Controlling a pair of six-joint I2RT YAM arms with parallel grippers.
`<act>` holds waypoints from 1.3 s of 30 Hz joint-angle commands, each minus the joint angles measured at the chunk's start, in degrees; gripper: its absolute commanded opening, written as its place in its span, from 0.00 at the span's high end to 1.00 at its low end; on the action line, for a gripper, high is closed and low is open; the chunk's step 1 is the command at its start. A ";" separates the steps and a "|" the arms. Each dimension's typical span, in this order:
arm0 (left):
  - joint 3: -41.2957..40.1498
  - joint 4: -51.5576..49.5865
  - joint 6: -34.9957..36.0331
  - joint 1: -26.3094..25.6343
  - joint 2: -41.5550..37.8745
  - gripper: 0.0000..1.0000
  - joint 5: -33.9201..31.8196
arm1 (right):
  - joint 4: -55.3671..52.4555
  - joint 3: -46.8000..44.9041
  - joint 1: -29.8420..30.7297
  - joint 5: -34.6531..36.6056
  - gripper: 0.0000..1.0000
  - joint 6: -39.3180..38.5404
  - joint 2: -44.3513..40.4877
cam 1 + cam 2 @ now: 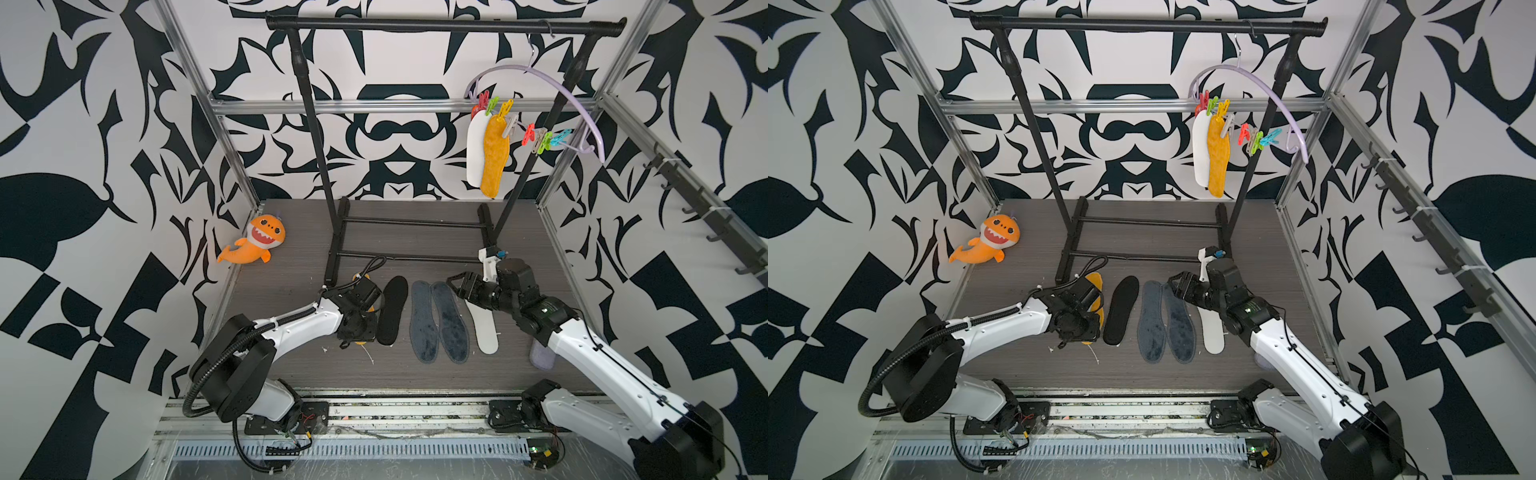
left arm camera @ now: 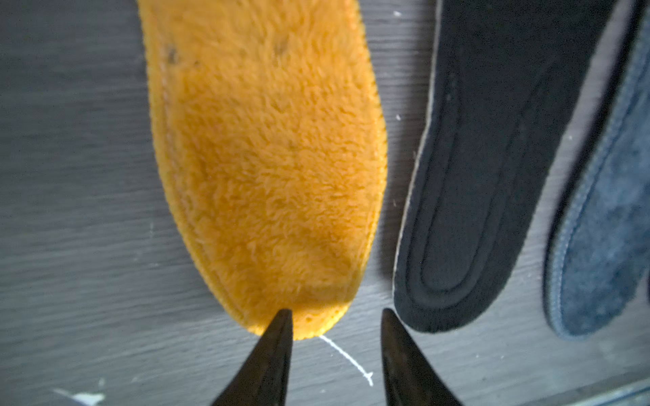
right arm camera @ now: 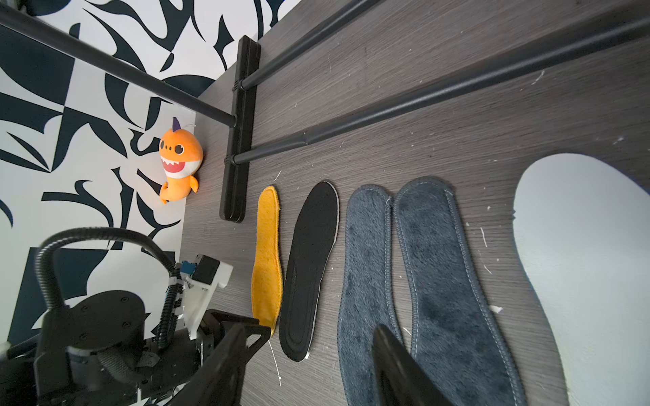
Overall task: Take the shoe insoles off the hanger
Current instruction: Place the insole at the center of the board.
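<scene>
Shoe insoles are split between hanger and tabletop. In both top views a white insole (image 1: 475, 145) and a fuzzy orange insole (image 1: 494, 162) hang overlapping from coloured pegs (image 1: 505, 109) at one end of the lilac hanger (image 1: 559, 85), upper right of the frame, its hook over the black clothes rail (image 1: 415, 25). Five more lie flat in a row on the dark wood-grain table (image 1: 282, 299), lower centre: a second orange insole (image 2: 267, 158) mostly hidden under the left wrist, a black insole (image 1: 392, 311), a pair of fuzzy grey-blue insoles (image 1: 422, 324) edge to edge, and a second white insole (image 1: 485, 330) partly under the right arm. The left gripper (image 2: 337, 316) is low over the second orange insole's end with its jaws apart, one fingertip (image 2: 285, 323) overlapping the rim and the other over bare table. The right gripper (image 1: 457, 286) hovers above the grey-blue pair with its jaws apart and nothing between them. An orange plush shark (image 1: 257, 241) lies at the left wall, and a lilac pad (image 1: 540, 359) peeks out beneath the right forearm.
</scene>
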 commanded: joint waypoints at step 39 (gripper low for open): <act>9.60 41.58 22.04 1.19 -18.42 0.00 -7.79 | -18.00 11.57 -16.06 9.70 0.30 -7.16 -10.08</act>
